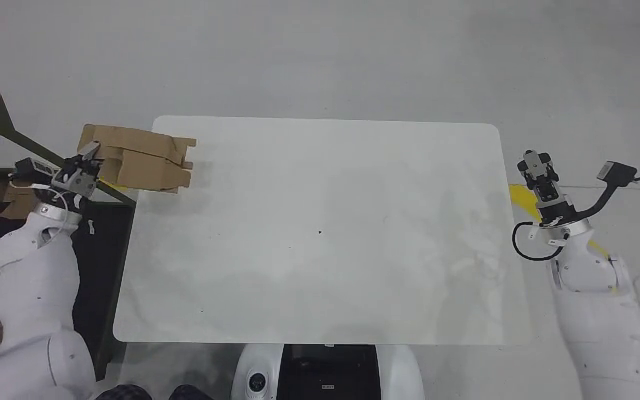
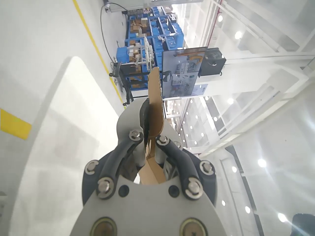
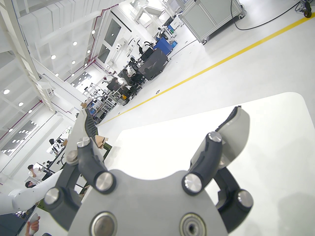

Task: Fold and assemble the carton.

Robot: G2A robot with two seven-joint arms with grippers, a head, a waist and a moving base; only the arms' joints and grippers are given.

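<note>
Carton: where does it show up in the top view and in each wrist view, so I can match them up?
Top view: carton at the far left corner of the table, gripped by the left gripper.
Left wrist view: edge-on, clamped between that gripper's fingers.
Right wrist view: small brown shape at the table's opposite edge.
Shared landmark: the white table.

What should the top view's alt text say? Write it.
The left gripper holds a brown carton at the far left corner of a white table. The right gripper sits empty beyond the table's right edge.
</note>
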